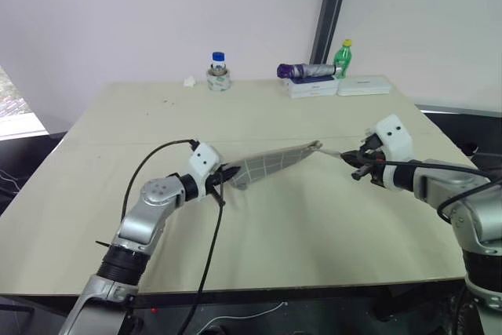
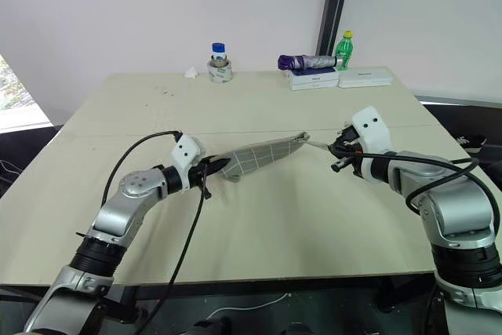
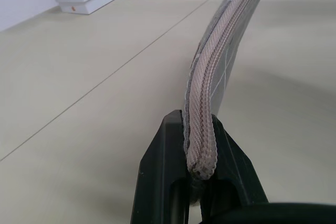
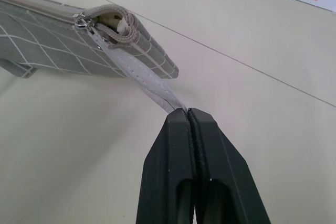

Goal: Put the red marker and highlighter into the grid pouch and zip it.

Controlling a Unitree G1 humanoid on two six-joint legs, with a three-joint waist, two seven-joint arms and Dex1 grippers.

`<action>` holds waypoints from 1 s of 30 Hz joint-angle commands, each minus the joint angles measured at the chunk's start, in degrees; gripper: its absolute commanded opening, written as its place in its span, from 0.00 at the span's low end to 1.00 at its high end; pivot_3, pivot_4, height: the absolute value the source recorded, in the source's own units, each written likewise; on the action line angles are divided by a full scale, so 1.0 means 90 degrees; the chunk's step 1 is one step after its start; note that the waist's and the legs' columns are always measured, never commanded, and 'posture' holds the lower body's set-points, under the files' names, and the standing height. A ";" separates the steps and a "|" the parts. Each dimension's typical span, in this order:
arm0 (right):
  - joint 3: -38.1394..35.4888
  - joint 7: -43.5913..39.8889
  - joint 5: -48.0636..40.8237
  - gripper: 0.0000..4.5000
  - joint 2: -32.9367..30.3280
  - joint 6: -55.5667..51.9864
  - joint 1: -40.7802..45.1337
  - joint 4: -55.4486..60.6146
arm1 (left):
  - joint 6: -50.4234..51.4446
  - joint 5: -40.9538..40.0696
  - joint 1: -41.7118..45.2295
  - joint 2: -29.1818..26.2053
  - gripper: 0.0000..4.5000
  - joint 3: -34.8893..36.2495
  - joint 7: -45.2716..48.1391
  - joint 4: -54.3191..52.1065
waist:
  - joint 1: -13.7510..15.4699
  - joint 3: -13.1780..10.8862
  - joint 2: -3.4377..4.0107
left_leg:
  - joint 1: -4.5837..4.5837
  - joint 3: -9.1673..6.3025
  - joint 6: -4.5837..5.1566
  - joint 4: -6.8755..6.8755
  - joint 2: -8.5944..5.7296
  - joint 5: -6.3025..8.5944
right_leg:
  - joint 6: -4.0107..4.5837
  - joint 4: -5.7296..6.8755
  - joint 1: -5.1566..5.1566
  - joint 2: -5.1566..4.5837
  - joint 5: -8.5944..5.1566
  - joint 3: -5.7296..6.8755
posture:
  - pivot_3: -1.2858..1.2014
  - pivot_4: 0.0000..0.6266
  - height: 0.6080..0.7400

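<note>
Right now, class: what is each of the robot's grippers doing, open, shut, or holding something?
Left gripper: shut on one end of the grid pouch.
Right gripper: shut on the pouch's zipper pull tab.

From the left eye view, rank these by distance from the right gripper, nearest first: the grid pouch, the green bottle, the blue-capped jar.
1. The grid pouch, just off the right gripper toward the table's middle, held by its pull tab.
2. The green bottle, at the far edge, on the robot's right.
3. The blue-capped jar, at the far edge, left of centre.
</note>
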State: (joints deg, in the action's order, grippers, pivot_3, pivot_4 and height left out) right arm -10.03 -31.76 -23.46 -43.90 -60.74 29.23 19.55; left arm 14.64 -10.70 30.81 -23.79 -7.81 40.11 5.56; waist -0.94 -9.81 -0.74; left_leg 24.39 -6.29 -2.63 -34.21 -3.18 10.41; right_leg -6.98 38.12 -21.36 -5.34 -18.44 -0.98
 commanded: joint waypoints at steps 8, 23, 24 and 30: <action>-0.0357 -0.0017 -0.0033 0.01 -0.0251 0.0173 -0.0044 0.0076 | -0.0451 0.0552 -0.0238 -0.0308 0.00 -0.0036 -0.0078 0.0191 | -0.0003 0.0000 0.0000 | 0.0000 0.0000 0.0000 0.0000 0.0000 0.0000 | 0.0000 0.0000 0.0000 0.0000 0.0000 0.0000 | 0.52 0.24 1.00; -0.0011 -0.0367 -0.0677 0.94 0.0073 0.0289 -0.0510 0.0778 | 0.0671 -0.0228 -0.0732 -0.0190 0.98 0.0355 0.0193 -0.0771 | 0.0043 -0.0001 -0.0001 | 0.0008 -0.0007 0.0000 -0.0004 -0.0003 0.0000 | -0.0001 -0.0003 0.0001 -0.0006 0.0000 0.0006 | 0.52 0.24 1.00; -0.0024 -0.0429 -0.0667 0.95 0.0000 0.0348 -0.0579 0.0784 | 0.0763 -0.0292 -0.0789 -0.0237 0.99 0.0435 0.0206 -0.0841 | 0.0036 -0.0001 0.0000 | 0.0008 -0.0007 0.0001 -0.0004 -0.0003 0.0000 | 0.0000 -0.0004 0.0001 -0.0006 0.0000 0.0006 | 0.52 0.24 1.00; -0.0249 -0.0797 -0.0583 0.95 -0.0413 0.0946 -0.1219 0.0670 | 0.0944 -0.0504 -0.1219 -0.0621 0.99 0.1090 0.0111 -0.0974 | 0.0000 -0.0002 0.0001 | 0.0005 -0.0003 0.0001 0.0005 0.0001 0.0001 | 0.0000 -0.0004 -0.0006 -0.0004 -0.0001 0.0004 | 0.52 0.24 1.00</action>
State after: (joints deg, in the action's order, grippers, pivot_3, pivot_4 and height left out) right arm -10.06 -38.01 -28.65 -46.71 -54.55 18.18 24.50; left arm 23.63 -14.41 19.70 -28.50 -0.59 41.78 -1.88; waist -0.94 -9.83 -0.73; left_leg 24.44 -6.32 -2.62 -34.16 -3.16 10.41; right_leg -6.97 38.08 -21.41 -5.36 -18.45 -0.95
